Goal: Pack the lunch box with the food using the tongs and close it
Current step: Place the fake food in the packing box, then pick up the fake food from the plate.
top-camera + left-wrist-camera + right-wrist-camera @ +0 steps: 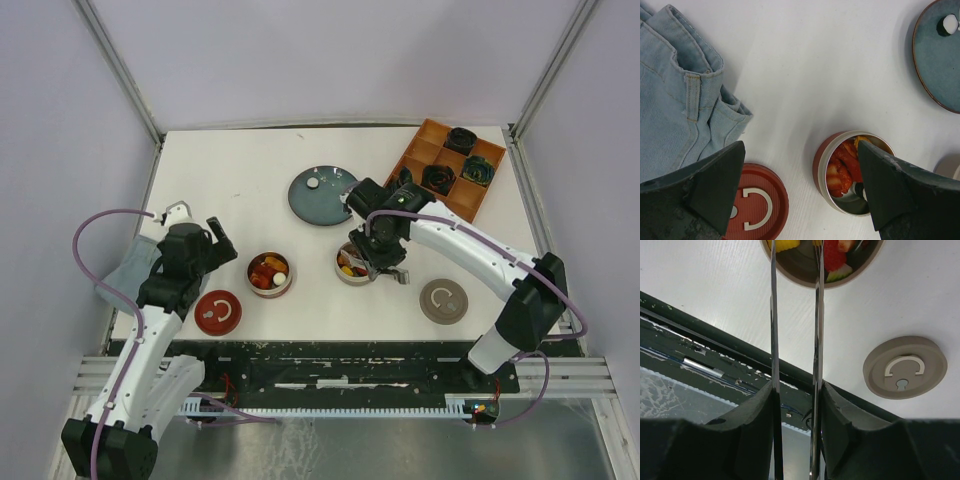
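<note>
My right gripper (796, 390) is shut on the silver tongs (774, 315), with one arm pressed against each pad. The tong tips reach into a tan round lunch box tin (860, 265) that holds yellow and red food (834, 255). From above, that gripper (372, 262) hovers over this tin (343, 272). A red tin (270, 273) with red, orange and white food (845, 167) stands to the left. My left gripper (800, 190) is open above the table between the red tin and its red lid (752, 205).
A tan lid (444, 300) lies at the front right. A blue-grey plate (322, 195) carries one white piece (313, 183). An orange tray (425, 155) of dark rosettes sits at the back right. Folded denim (675, 100) lies at the left edge.
</note>
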### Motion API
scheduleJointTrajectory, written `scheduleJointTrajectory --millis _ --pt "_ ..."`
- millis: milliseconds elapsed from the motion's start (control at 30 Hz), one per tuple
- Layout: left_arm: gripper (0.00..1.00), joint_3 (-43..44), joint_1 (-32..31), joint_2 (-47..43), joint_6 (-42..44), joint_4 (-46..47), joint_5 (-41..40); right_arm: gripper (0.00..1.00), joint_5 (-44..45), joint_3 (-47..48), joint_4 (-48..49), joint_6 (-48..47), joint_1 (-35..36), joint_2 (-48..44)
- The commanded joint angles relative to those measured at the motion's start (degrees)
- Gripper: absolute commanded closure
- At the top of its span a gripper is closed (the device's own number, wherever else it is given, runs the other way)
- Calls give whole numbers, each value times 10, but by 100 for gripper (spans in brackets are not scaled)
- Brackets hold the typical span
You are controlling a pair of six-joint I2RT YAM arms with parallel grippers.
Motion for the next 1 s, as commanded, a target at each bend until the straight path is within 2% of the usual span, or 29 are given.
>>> scheduleJointTrajectory --millis 0,200,367,633,800,967 --pt "1 2 2 0 17 28 8 55 -18 12 24 0 3 -10" --pt "1 3 2 -1 17 28 5 54 74 47 27 -5 3 -36" --pt "1 2 2 0 17 28 6 52 104 99 50 -16 -3 7" --pt "1 2 1 -8 17 26 -1 50 121 289 65 -30 -29 181" --pt "1 0 1 -12 16 26 -6 50 121 447 38 -36 -42 295" --pt "1 1 2 -11 16 26 -6 49 110 504 43 -35 -48 354"
